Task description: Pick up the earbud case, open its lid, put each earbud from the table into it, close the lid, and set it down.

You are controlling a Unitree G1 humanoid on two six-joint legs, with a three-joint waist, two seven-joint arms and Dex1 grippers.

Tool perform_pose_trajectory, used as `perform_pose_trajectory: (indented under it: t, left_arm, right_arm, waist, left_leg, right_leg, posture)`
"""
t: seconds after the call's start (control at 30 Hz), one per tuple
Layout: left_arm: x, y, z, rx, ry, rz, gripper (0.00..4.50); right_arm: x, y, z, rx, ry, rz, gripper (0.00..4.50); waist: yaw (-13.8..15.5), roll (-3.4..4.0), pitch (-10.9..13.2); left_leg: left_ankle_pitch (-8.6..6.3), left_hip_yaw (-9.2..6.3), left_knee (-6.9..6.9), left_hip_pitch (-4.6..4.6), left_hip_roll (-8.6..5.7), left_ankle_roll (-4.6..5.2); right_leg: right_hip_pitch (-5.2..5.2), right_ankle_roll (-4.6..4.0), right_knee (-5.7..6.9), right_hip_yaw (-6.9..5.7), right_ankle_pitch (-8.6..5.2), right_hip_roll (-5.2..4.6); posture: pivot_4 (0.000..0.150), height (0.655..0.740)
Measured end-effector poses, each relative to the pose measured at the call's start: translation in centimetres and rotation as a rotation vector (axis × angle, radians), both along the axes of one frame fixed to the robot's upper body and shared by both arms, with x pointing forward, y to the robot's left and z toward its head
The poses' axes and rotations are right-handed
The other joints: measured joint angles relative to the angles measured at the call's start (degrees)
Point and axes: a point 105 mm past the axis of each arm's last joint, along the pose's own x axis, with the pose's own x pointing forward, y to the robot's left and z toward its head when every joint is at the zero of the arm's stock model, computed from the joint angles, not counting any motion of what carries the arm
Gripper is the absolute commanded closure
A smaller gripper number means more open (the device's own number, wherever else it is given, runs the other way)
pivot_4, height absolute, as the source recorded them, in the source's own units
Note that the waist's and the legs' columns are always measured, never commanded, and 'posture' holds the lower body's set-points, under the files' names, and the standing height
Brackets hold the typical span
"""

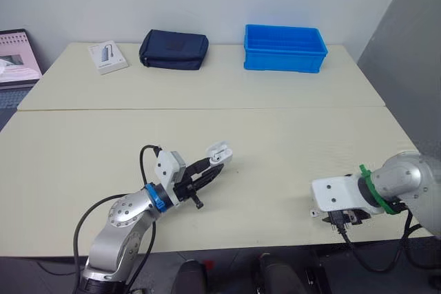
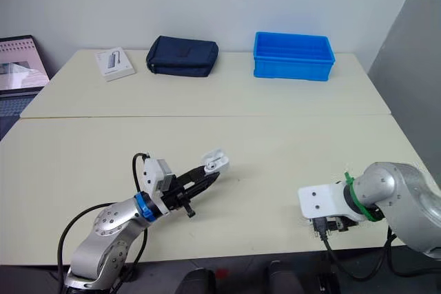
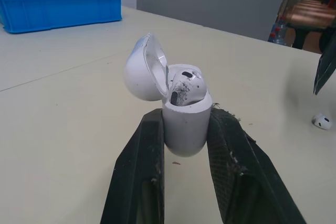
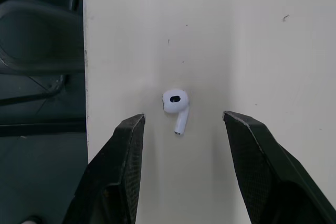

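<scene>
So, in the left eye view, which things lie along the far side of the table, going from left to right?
white box → dark blue pouch → blue bin

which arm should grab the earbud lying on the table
Right: the right jaws stand open on either side of the earbud; the left jaws are shut on the open earbud case.
</scene>
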Motion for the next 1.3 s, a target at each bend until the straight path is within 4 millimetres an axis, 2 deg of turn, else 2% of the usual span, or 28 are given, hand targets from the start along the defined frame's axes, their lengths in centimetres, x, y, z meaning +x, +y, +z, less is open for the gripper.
perform_pose_trajectory:
  t: [0.27,0.43,0.77,0.87,1.0,1.2,1.3]
  left_arm:
    - [0.2,0.1,-0.3,0.003,0.008,0.006,3.73]
    - [0.2,0.1,-0.3,0.004,0.009,0.007,3.73]
    - [0.2,0.2,-0.4,0.004,0.013,0.009,3.73]
    - [0.2,0.2,-0.4,0.003,0.013,0.011,3.73]
    - [0.2,0.1,-0.4,0.001,0.013,0.012,3.73]
    - [0.2,0.1,-0.4,0.0,0.013,0.01,3.73]
    - [0.2,0.0,-0.4,0.0,0.014,0.007,3.73]
  right_arm:
    - [0.6,-0.2,-1.3,-0.045,-0.014,-0.024,2.05]
    - [0.4,0.4,-2.3,-0.035,0.006,-0.017,2.05]
    - [0.4,0.5,-2.7,-0.048,0.005,-0.011,2.05]
    - [0.3,0.4,-2.8,-0.049,0.02,-0.013,2.62]
    - [0.0,0.5,-3.1,-0.043,0.049,-0.011,4.04]
    - [0.3,0.6,-3.0,-0.02,0.054,-0.029,4.1]
    - [0.5,0.8,-2.8,0.008,0.056,-0.034,4.1]
  waist:
    - [-0.01,0.0,0.0]
    - [-0.02,0.0,0.0]
    - [-0.02,-0.02,-0.02]
    - [-0.01,-0.04,-0.03]
    - [-0.12,-0.11,-0.07]
    - [-0.17,-0.11,-0.07]
    - [-0.16,-0.11,-0.07]
  left_leg:
    - [0.0,0.0,0.01,-0.01,0.0,0.0]
    - [0.0,0.0,0.01,-0.01,0.0,0.0]
    - [0.0,-0.01,0.03,0.02,0.0,0.0]
    - [0.0,-0.01,0.04,0.02,0.0,0.0]
    - [0.0,-0.02,0.05,0.1,0.01,0.0]
    - [0.01,-0.02,0.1,0.19,0.01,0.0]
    - [0.01,-0.03,0.09,0.16,0.01,0.0]
  right_leg:
    - [-0.02,0.0,0.03,0.01,0.0,0.01]
    - [-0.02,0.0,0.04,0.01,0.0,0.02]
    - [0.03,0.01,0.04,0.0,0.01,0.02]
    - [0.04,0.02,0.04,0.0,0.01,0.02]
    - [0.13,0.02,0.04,-0.01,0.02,0.03]
    - [0.22,-0.21,0.04,0.01,-0.09,0.02]
    - [0.21,0.03,0.04,0.0,0.05,0.02]
  posture:
    - [0.15,0.7391]
    - [0.15,0.7391]
    - [0.15,0.7391]
    - [0.15,0.7391]
    - [0.15,0.7391]
    - [0.15,0.7391]
    - [0.15,0.7391]
